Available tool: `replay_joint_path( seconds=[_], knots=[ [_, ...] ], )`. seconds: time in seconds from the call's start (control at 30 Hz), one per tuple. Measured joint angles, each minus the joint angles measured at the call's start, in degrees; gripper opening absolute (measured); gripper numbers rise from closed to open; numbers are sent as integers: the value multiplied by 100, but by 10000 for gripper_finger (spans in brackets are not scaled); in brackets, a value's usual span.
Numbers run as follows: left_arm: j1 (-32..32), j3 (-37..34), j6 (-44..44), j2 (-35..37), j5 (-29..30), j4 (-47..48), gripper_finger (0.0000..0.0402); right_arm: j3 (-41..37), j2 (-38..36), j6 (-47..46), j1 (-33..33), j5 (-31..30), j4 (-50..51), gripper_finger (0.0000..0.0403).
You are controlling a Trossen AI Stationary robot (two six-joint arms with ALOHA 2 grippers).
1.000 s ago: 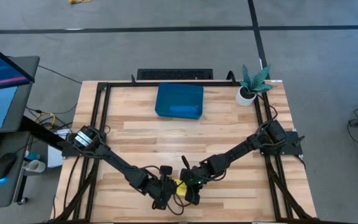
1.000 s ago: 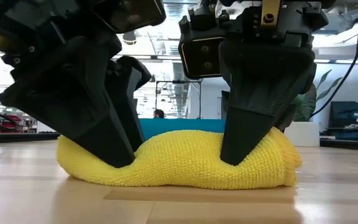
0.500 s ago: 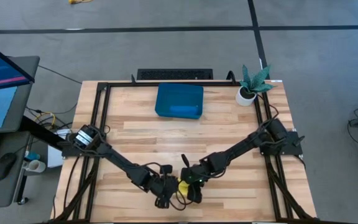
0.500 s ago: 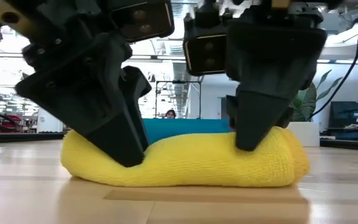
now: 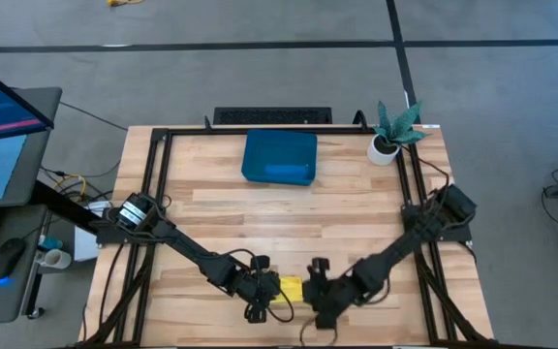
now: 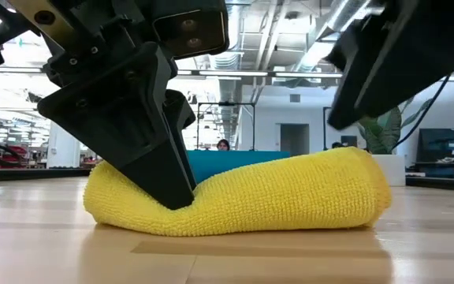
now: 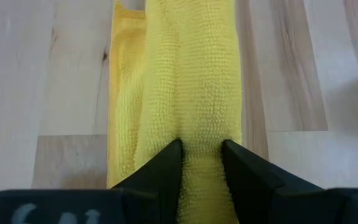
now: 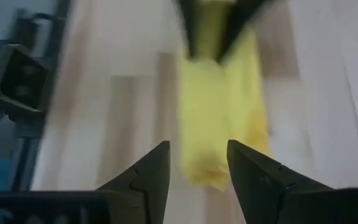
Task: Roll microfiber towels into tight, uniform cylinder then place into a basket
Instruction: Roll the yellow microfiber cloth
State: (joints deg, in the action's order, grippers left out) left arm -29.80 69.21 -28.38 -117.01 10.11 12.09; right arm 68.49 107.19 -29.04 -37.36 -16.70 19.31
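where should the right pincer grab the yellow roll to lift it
Grip the free end of the yellow towel roll, opposite the left pincer, which pinches its other end. Come from above, fingers straddling the roll's width: it lies flat on the table, and that end is unobstructed.

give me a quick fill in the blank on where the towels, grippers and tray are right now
1. The left gripper is shut on the rolled ____ towel.
2. The right gripper is ____ and clear of the towel.
3. The teal tray holds a rolled ____ towel.

Missing words: yellow; open; blue
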Motion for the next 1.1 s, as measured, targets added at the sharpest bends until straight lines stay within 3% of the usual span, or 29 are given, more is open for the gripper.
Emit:
replay_joint_path(
  seconds=[0.27,0.8,1.1],
  knots=[
    [21,0,43,2,-105,-2,113,30,448,1256,-282,-369,-1369,169],
    [23,0,10,2,-132,-2,113,52,785,1451,-42,-363,-1182,148],
    [23,0,65,0,-189,-43,113,63,1180,962,128,-404,-971,140]
  ],
)
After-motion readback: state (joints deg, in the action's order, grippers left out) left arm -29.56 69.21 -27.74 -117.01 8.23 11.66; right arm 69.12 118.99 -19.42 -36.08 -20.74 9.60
